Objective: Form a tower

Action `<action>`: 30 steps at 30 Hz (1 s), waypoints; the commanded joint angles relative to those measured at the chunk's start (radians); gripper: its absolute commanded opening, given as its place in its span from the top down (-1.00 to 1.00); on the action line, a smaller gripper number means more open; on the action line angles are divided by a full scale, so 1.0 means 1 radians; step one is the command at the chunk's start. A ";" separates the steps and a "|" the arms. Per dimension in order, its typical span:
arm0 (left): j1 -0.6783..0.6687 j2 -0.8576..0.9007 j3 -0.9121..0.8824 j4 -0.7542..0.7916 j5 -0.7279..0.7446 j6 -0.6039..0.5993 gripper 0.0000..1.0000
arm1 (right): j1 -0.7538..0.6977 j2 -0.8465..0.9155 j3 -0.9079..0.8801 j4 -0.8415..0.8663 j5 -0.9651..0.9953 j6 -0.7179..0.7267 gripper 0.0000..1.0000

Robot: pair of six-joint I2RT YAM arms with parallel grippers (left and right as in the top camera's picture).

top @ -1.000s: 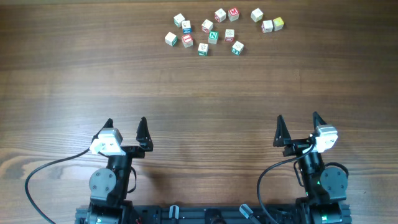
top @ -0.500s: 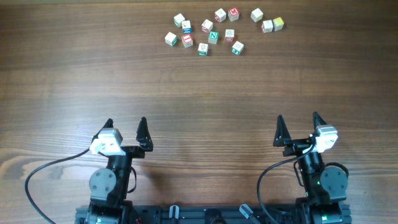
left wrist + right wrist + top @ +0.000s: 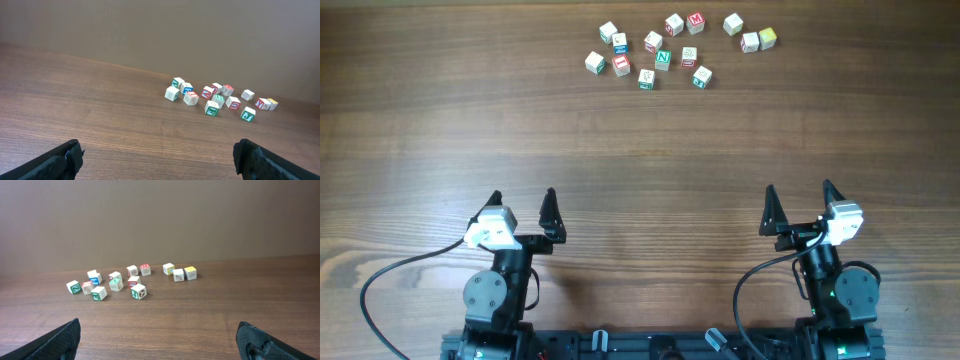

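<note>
The left gripper (image 3: 522, 198) has its jaws released and spread wide, both dark fingers pointing toward the far side of the table (image 3: 440, 130). In the left wrist view only the two finger ends show, at the lower corners, with bare wood grain between them. The right gripper (image 3: 798, 192) is in the same condition: jaws released, spread wide, fingers pointing the same way. Its own wrist view likewise shows wood between the finger ends. Both grippers sit near the front edge, one on each side, well apart from each other.

A white camera housing (image 3: 492, 230) sits on the left wrist and another (image 3: 843, 222) on the right. A black cable (image 3: 380, 285) loops out from the left arm base.

The alphabet cubes (image 3: 689, 55) for the task lie as a loose scatter on the far part of the table, roughly between the lines of the two arms and well apart from both grippers. They include:

- a green N cube (image 3: 663, 59) near the middle;
- a red M cube (image 3: 696, 21) at the far edge of the scatter;
- a white-topped cube with a reddish mark (image 3: 653, 42) just left of centre;
- a yellow-faced cube (image 3: 767, 38) at the right end, touching or just beside a white one (image 3: 750, 41).

Whether any cube rests on another cannot be told at this size. In the wrist views the scatter sits in front of a plain brown wall (image 3: 150, 30).
</note>
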 commanded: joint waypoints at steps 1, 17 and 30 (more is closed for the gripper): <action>0.009 -0.011 -0.001 0.002 0.038 0.019 -1.00 | 0.006 0.001 -0.001 0.003 -0.013 -0.004 -0.99; 0.008 0.249 0.283 -0.062 0.053 0.016 -1.00 | 0.006 0.001 -0.001 0.003 -0.013 -0.003 -1.00; 0.008 0.647 0.572 -0.142 0.053 0.016 -1.00 | 0.006 0.001 -0.001 0.003 -0.013 -0.003 -0.99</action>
